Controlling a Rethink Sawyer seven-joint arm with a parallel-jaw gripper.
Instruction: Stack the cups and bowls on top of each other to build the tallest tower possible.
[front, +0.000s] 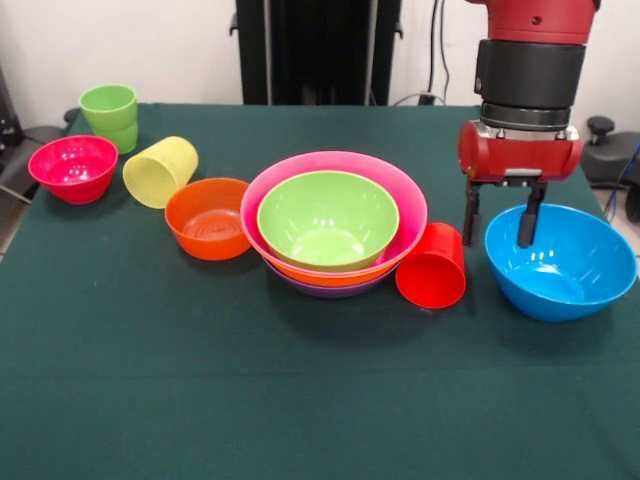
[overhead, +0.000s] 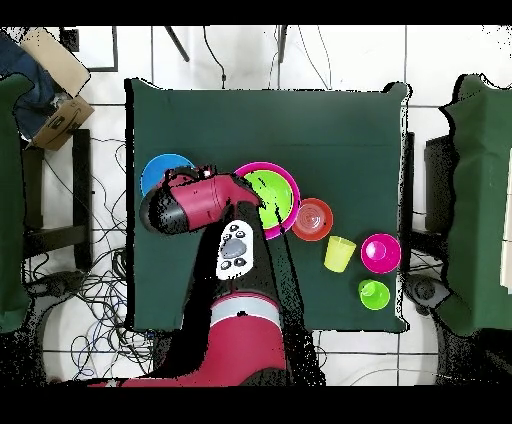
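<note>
My gripper (front: 498, 228) is open and hangs over the far left rim of the blue bowl (front: 565, 265). One finger (front: 468, 215) is outside the bowl and the other is inside. The tower (front: 400, 215) stands mid-table: purple, orange and pink rims with the lime-green bowl (front: 328, 225) innermost. The red cup (front: 432, 268) lies on its side between the tower and the blue bowl. The small red-orange bowl (front: 207, 218), the tipped yellow cup (front: 160, 172), the magenta bowl (front: 73, 168) and the upright green cup (front: 110, 115) are at the left. In the overhead view my arm (overhead: 195, 205) hides the red cup.
The table wears a dark green cloth (front: 300, 400), with its front half bare. The black pedestal (front: 315, 50) stands behind the table. In the overhead view, chairs (overhead: 480, 200) flank the table and a cardboard box (overhead: 55, 75) sits at the upper left.
</note>
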